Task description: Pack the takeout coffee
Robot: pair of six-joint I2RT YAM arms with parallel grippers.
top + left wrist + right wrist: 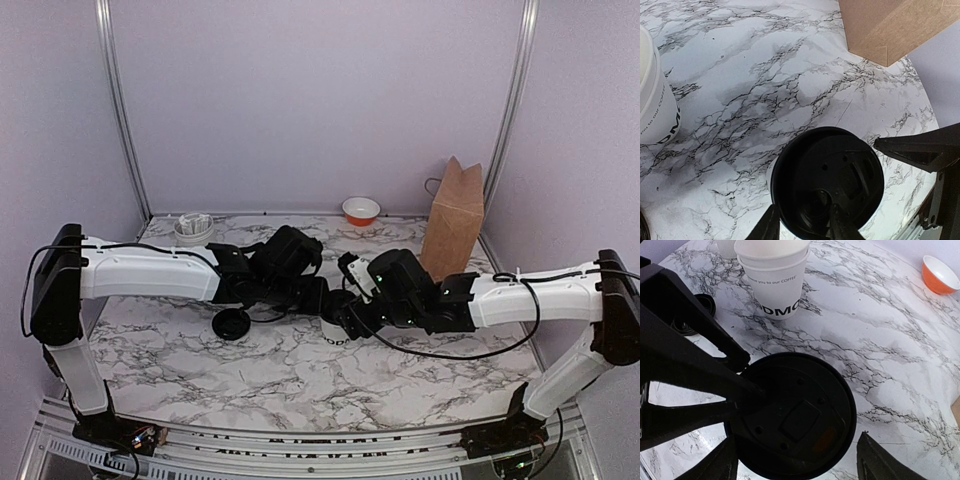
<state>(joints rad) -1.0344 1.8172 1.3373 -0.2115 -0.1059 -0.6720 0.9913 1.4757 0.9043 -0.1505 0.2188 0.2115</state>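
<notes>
1. Plainly, the job stood at the lidding step. The left gripper point(802, 224) was part open at the black lid point(827, 182), over the middle of the marble table point(300, 385).
2. The paper cup point(769, 180) sat under that lid, its lettered side showing in the top view. Only a pale edge showed at the lid's left rim in the left wrist view, so I could not tell whether the lid was seated all round or merely resting on top.
3. The right gripper point(797, 452) stood spread wide, one finger on each side of the lid. Bare marble showed between one finger and the rim, and it gripped nothing that I could see.
4. Near the work but apart from it stood the stack of nested cups point(775, 282). A spare black lid point(697, 315) lay flat on the table, and an orange bowl point(940, 275) sat toward the back.
5. The brown paper bag point(455, 215) stood upright at the back right, well apart from the cup. No view showed its inside.
6. In my judgement the task was under halfway. A cup and a lid had been brought together, but the lid wanted pressing home. After that the closed cup had to be carried across and lowered upright into the bag.
</notes>
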